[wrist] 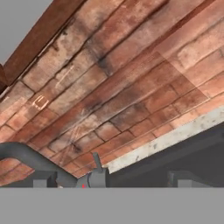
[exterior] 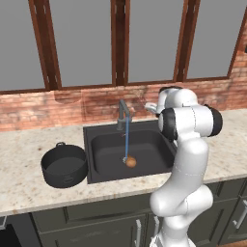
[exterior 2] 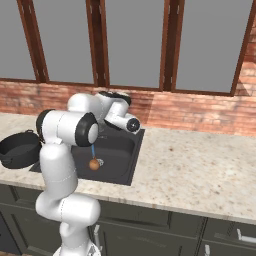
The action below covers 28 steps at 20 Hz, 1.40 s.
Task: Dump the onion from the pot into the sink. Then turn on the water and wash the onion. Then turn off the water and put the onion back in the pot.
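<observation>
Left base view: white arm [exterior: 185,169] at lower right, nearest the lens; black pot [exterior: 64,165] at left on the counter [exterior: 29,188], beside the sink [exterior: 99,166]; onion [exterior: 130,162] at frame centre, on the basin floor under a blue stream from the faucet [exterior: 123,113].

Right base view: onion [exterior 2: 93,164] left of centre, in the sink.

Hand view: fingertips [wrist: 41,181] at bottom edge, spread wide, holding nothing; faucet base between them, brick wall [wrist: 131,87] above.

Handling estimate: onion light, firm, round, wet, likely slippery; pinch across its widest part.
</observation>
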Motion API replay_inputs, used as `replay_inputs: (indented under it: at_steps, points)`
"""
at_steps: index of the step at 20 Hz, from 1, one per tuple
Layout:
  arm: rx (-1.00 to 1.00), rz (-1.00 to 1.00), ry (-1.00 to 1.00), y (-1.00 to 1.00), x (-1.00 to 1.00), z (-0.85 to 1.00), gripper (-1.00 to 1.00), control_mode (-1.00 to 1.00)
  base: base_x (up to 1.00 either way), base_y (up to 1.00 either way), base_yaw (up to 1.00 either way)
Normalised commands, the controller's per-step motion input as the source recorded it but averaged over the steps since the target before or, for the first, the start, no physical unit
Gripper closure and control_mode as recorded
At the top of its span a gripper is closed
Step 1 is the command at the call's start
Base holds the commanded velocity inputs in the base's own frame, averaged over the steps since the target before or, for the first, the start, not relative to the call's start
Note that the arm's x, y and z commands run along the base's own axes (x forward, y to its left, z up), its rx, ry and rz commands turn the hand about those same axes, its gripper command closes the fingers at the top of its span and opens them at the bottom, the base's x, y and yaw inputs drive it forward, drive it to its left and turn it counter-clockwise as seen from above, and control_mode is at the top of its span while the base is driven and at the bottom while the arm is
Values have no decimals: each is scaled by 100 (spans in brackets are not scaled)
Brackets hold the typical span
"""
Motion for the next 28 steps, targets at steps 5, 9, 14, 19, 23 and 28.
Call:
replay_inputs:
  at_steps: [5,9,14,19,23,28]
  points:
    - [0,5,11,-1,0,-7,-100,-100,0,0,0]
    - [-2,4,5,0,0,-33,-100,-100,0,0,0]
    - [-3,3,0,2,0,-37,-100,-100,0,0,0]
    - [-2,2,0,0,2,-28,-100,-100,0,0,0]
    - [-2,1,0,0,8,-26,-100,-100,0,0,0]
    - [-1,1,0,2,12,-16,-100,-100,0,0,0]
